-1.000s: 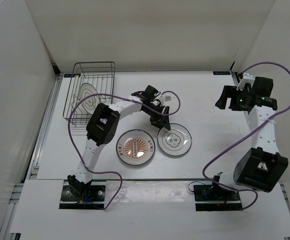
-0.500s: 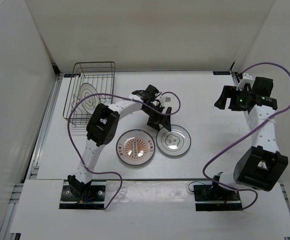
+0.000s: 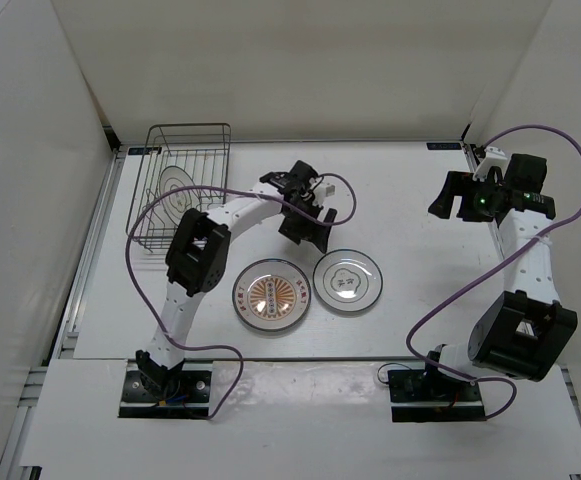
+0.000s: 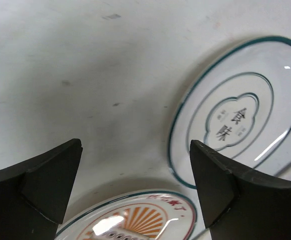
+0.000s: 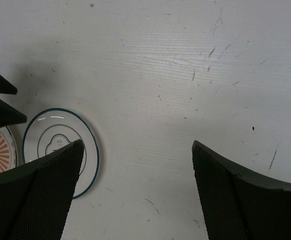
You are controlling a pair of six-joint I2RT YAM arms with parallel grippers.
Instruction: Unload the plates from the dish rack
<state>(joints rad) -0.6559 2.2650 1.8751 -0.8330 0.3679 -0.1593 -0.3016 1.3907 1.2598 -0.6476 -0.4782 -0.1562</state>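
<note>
Plates: rack plate [image 3: 177, 192] sits in the rack [image 3: 220, 150], far left. Orange plate [image 3: 271, 293] and white plate [image 3: 347, 281] lie flat on the table [image 3: 420, 230], near centre, side by side with rims close but apart.

Left gripper [image 3: 305, 215] has its jaws wide apart and holds nothing. It hovers just far of the two flat plates, and the wrist view shows bare table between its fingers. Right gripper [image 3: 455, 195] also has its jaws apart and empty, far right, well apart from every plate.

Handling, by guess: stiff, glazed, probably ceramic, so slick and chip-prone, light enough for one arm. Best hold is on the rim, one finger on each face. The exposed upper edge of the rack plate looks like the spot, clear of the wires.

Pointing: rack plate leans tilted, its face showing to the overhead view; which way it leans I cannot tell. Round, so no long axis. Rack's long side runs near-far. Flat plates face up.
</note>
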